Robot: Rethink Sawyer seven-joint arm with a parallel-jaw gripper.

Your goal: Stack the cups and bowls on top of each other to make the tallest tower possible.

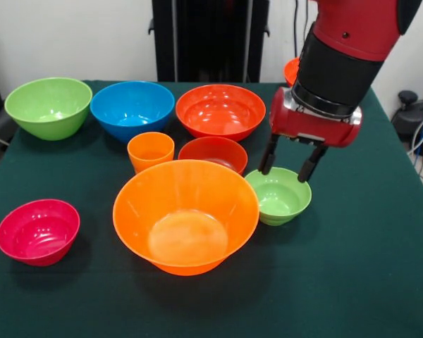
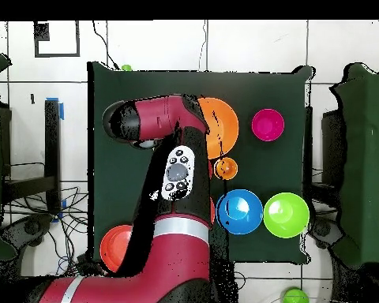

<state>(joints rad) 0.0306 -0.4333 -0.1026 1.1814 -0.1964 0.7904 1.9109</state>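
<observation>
The gripper (image 1: 291, 163) is hanging wide open and holding nothing, its fingers over the rim of the small green bowl (image 1: 280, 198), just beside the big orange bowl (image 1: 186, 215).

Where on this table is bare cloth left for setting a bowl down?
Bare cloth lies in front of the largest orange bowl and pink bowl, and beside the small green bowl under the hand. The back row is crowded.
</observation>
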